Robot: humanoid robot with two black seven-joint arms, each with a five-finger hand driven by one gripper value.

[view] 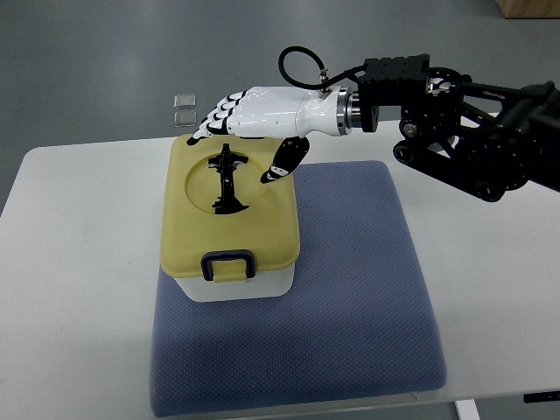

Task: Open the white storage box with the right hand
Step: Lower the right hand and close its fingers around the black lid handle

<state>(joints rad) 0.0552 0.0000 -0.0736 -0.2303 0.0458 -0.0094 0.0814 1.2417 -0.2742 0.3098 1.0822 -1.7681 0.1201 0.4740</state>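
While right hand (249,118) hovers palm-down over box lid (232,206), fingers spread, gripping nothing.

The storage box (229,284) has a white, slightly translucent plastic body under a matt, pale yellow plastic lid (229,210) with a black plastic latch (228,264) at its 6 o'clock edge. It stands on a blue-grey cloth mat (350,297) with a fine woven texture, laid on a smooth, matt white table (79,289). At the lid's 12 o'clock, the right hand (254,118) shows glossy white plastic shells with black fingertip pads, a shiny metal wrist ring (343,112) and matt black arm parts beyond.
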